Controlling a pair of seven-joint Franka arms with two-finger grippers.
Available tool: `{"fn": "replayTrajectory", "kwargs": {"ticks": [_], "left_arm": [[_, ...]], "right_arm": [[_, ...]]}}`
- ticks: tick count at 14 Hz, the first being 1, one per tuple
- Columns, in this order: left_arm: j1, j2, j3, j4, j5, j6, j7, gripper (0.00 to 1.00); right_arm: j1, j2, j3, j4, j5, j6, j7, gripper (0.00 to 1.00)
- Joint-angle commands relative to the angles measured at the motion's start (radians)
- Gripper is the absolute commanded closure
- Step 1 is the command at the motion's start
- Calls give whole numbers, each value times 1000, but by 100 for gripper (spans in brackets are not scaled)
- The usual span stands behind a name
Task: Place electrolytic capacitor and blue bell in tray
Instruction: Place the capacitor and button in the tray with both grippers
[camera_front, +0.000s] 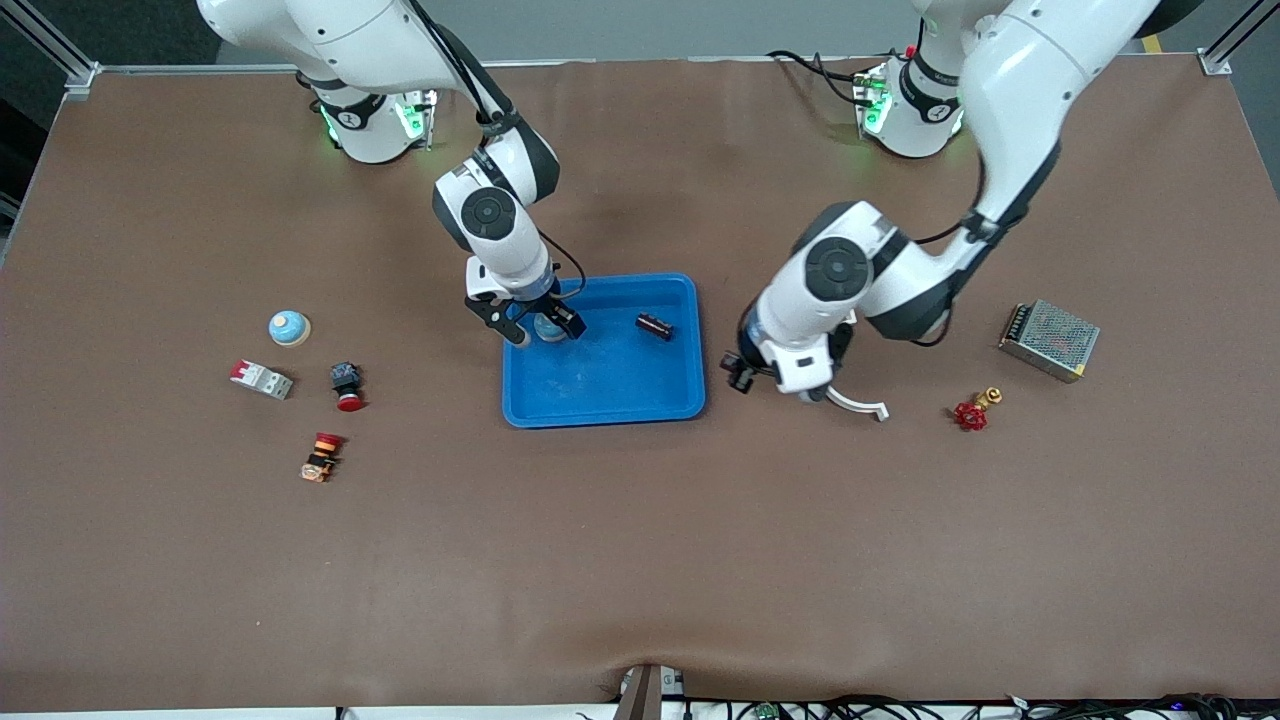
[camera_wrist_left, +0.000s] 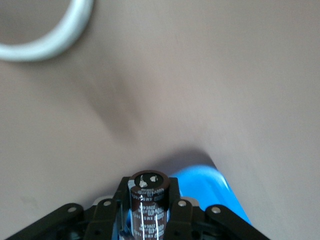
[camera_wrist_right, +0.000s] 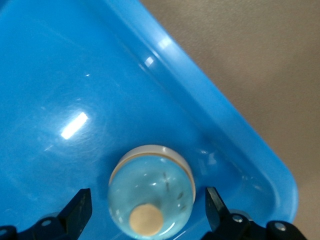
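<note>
The blue tray (camera_front: 610, 400) lies mid-table. A blue bell (camera_wrist_right: 151, 197) rests in the tray's corner (camera_wrist_right: 260, 165) toward the right arm's end. My right gripper (camera_wrist_right: 147, 210) stands open around it, its fingers (camera_wrist_right: 80, 210) clear of the dome on both sides; in the front view this gripper (camera_front: 540, 326) is low over that corner. A dark electrolytic capacitor (camera_front: 655, 326) lies in the tray. My left gripper (camera_front: 738, 372) hangs over the table beside the tray, shut on another electrolytic capacitor (camera_wrist_left: 149, 187). A second blue bell (camera_front: 289, 327) sits on the table toward the right arm's end.
Near the second bell are a red-and-white breaker (camera_front: 261, 379), a red push button (camera_front: 347, 386) and an orange-red button (camera_front: 322, 456). Toward the left arm's end lie a white curved piece (camera_front: 858, 402), a red valve (camera_front: 972, 412) and a metal mesh box (camera_front: 1049, 339).
</note>
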Motion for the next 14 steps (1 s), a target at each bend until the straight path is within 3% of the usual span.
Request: {"fn": "replayTrajectory", "kwargs": {"ticks": [1, 3, 5, 7, 10, 11, 12, 13, 14], "left_arm": [[-129, 80, 64, 115, 11, -13, -63, 100], [-224, 114, 124, 149, 10, -8, -84, 100], [-301, 151, 178, 183, 10, 6, -122, 100], [-359, 172, 227, 192, 10, 36, -140, 100], [-398, 198, 270, 194, 10, 69, -140, 100], [-398, 201, 272, 195, 10, 76, -137, 81], [-398, 198, 272, 199, 14, 78, -133, 32], [-397, 189, 272, 202, 25, 76, -131, 0], [-395, 173, 276, 202, 47, 73, -130, 0]], "right_arm": [[9, -8, -8, 136, 4, -235, 19, 0], [2, -11, -11, 281, 4, -496, 20, 0], [-18, -12, -17, 383, 4, -659, 8, 0], [-56, -14, -18, 443, 1, -773, -60, 0], [-131, -58, -20, 425, -34, -837, -295, 0], [-171, -79, -20, 403, -59, -851, -400, 0], [-202, -107, -20, 373, -92, -851, -505, 0], [-233, -138, -20, 339, -126, -848, -592, 0], [-263, -170, -20, 302, -158, -845, -669, 0]]}}
